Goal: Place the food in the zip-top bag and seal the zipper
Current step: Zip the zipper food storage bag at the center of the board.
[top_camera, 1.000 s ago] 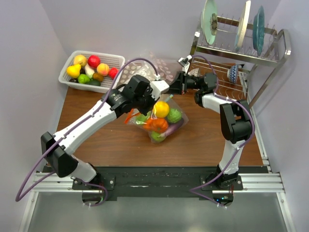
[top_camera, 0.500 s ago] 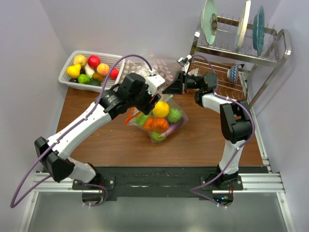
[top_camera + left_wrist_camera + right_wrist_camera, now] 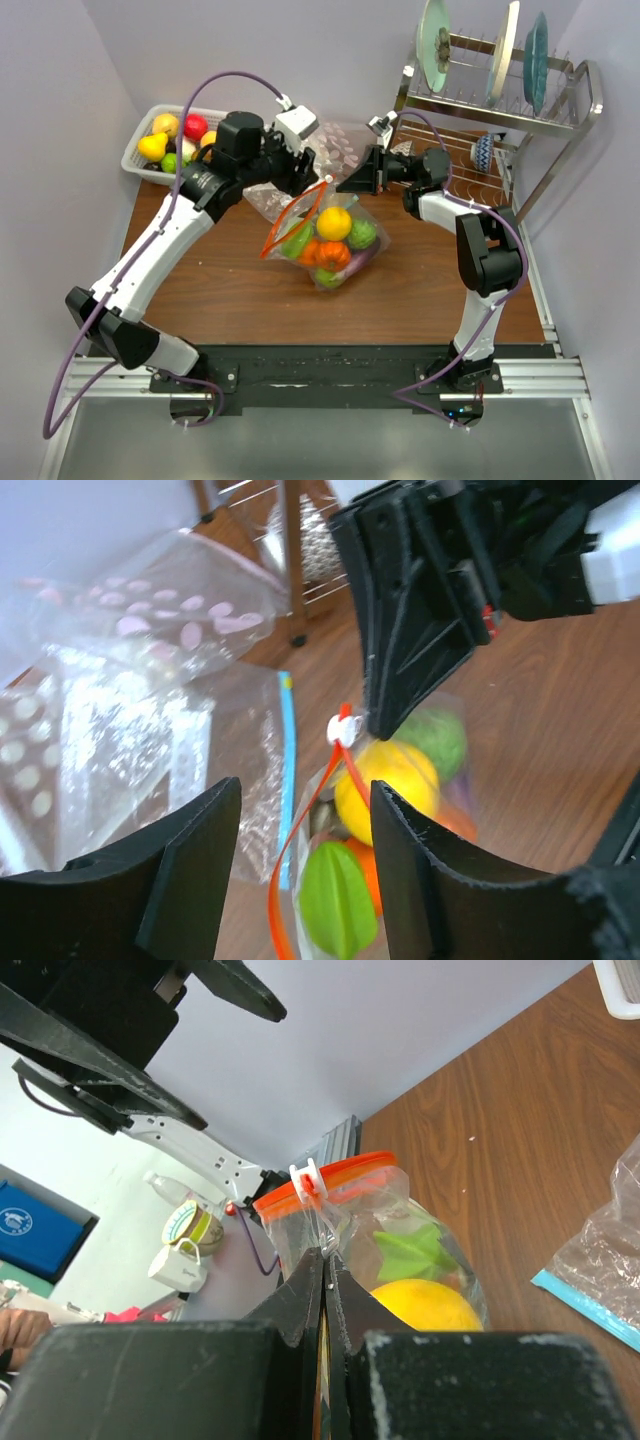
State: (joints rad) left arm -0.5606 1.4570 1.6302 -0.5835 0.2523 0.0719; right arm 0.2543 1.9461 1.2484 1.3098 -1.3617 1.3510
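My right hand (image 3: 322, 1260) pinches the zip-top bag (image 3: 330, 262) just under its zipper (image 3: 292, 214); my left hand (image 3: 305, 792) stands open beside it. Bag mid-counter (image 3: 420, 290), full of food (image 3: 334, 224): limp, slippery film, so I would grasp the stiffer strip.

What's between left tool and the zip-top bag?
Only air. Left wrist view: open left tool faces the zip-top bag with nothing between; a blue-strip clear bag lies beside it.
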